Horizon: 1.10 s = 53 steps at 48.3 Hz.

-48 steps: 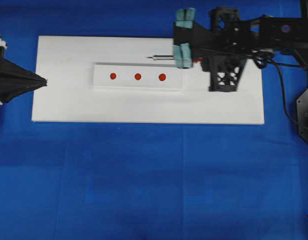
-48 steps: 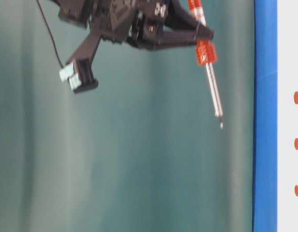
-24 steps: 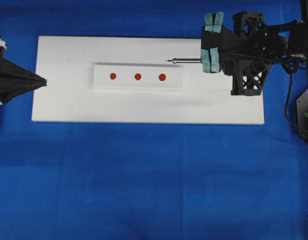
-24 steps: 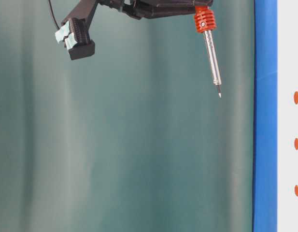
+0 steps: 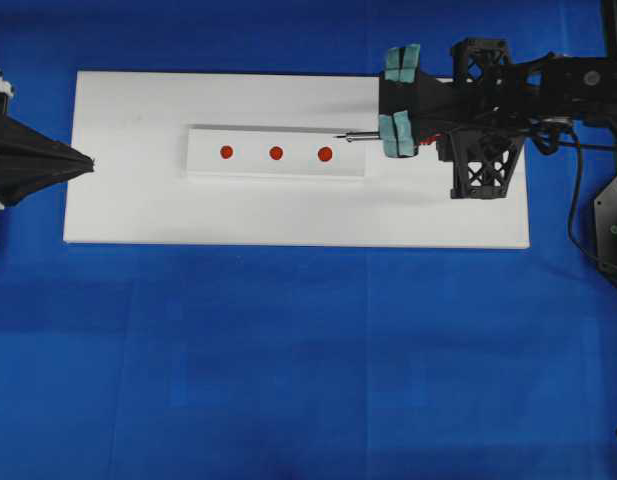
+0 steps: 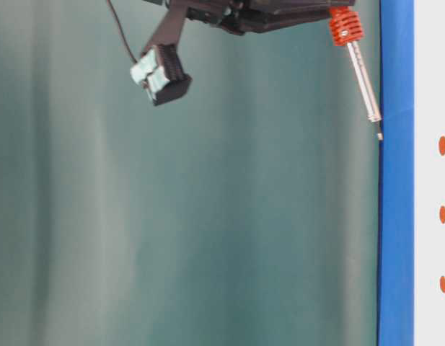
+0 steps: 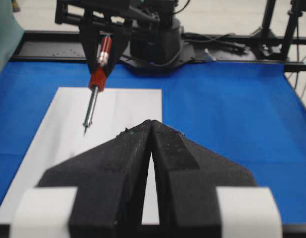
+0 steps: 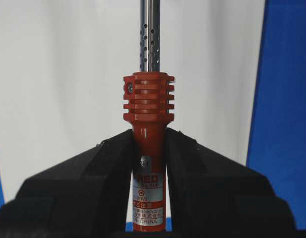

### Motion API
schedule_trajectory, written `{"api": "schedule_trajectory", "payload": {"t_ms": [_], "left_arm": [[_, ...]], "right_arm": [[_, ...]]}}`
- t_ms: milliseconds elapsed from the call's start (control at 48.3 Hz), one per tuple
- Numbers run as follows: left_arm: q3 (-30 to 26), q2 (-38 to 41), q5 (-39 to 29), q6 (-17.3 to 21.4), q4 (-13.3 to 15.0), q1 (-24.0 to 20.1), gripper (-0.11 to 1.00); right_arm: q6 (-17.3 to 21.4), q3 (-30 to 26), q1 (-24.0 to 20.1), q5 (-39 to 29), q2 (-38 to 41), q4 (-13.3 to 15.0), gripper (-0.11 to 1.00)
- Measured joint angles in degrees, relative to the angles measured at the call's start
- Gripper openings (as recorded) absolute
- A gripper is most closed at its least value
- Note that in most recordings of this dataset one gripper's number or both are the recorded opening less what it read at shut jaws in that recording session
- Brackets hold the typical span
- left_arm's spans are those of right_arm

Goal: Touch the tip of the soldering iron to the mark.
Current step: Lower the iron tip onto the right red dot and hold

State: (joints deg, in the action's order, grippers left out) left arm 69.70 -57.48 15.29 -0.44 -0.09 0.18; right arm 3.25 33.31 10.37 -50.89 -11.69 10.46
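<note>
The soldering iron (image 8: 149, 106) has a red ribbed handle and a perforated silver shaft, and my right gripper (image 8: 149, 135) is shut on the handle. Seen from overhead, the soldering iron (image 5: 360, 137) points left, its tip just past the right end of a raised white strip (image 5: 253, 166). That strip carries three red marks, and the nearest mark (image 5: 325, 154) lies slightly left and in front of the tip. At table level the soldering iron (image 6: 360, 76) tilts down, its tip close above the surface. My left gripper (image 5: 88, 162) is shut and empty at the board's left edge, with its fingertips (image 7: 145, 127) meeting.
The strip lies on a white board (image 5: 138, 215) over a blue table cover (image 5: 288, 360). A black cord (image 5: 573, 205) trails off the right arm at the right edge. Black frame rails and the right arm's base (image 7: 155, 42) stand beyond the board.
My right gripper has carried the iron lower, toward the table. Its tip, which drew back to the right, now sits nearer the right-hand mark. The left gripper has stayed still.
</note>
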Motion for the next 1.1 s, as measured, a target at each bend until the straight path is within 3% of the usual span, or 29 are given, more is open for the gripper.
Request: {"api": "schedule_trajectory", "payload": {"t_ms": [621,1098], "left_arm": [[0.1,0.0,-0.3,0.0,0.0,-0.1,0.02],[0.2,0.1,-0.3,0.0,0.0,-0.1,0.02]], "right_arm": [[0.0,1.8,0.7,6.7,7.4,-0.1,0.06],[0.0,1.8,0.9,7.0,8.0,-0.2,0.06]]}}
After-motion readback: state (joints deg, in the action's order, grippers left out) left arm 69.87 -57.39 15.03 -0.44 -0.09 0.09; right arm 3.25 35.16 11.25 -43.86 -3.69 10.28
